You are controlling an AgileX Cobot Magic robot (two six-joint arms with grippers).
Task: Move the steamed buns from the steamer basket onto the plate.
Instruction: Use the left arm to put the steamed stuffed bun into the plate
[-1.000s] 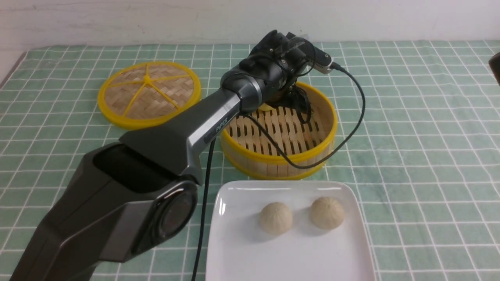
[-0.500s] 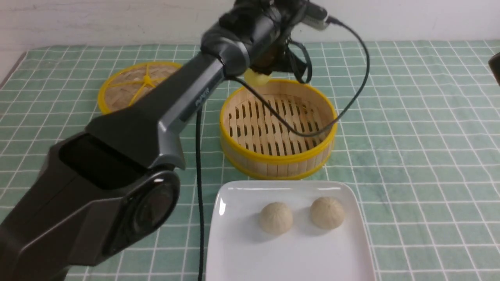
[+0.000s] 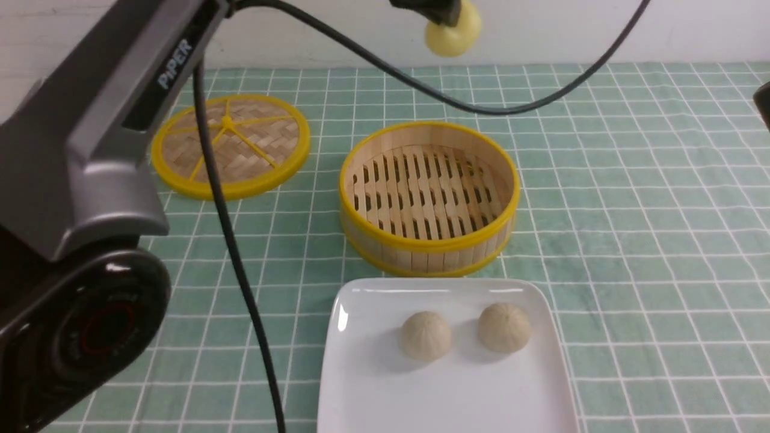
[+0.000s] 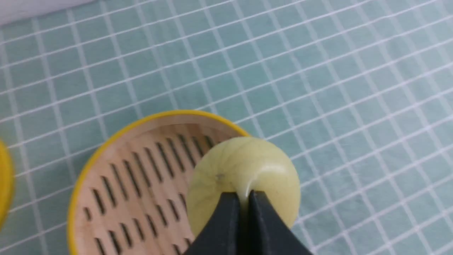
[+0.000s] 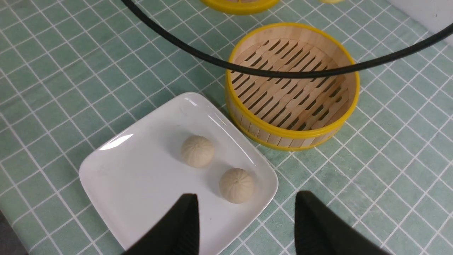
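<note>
yellow bun (image 3: 454, 33) tight in left gripper (image 4: 244, 195) above steamer basket (image 3: 430, 245), right gripper (image 5: 247, 195) wide

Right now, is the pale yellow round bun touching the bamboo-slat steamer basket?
Apart. Front view shows the pale yellow bun in the left claw, well above the basket.

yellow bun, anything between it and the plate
Nothing visible blocks it. The yellow bun hangs high above the empty steamer basket, which sits just beyond the plate; two beige buns occupy the plate's far half.
</note>
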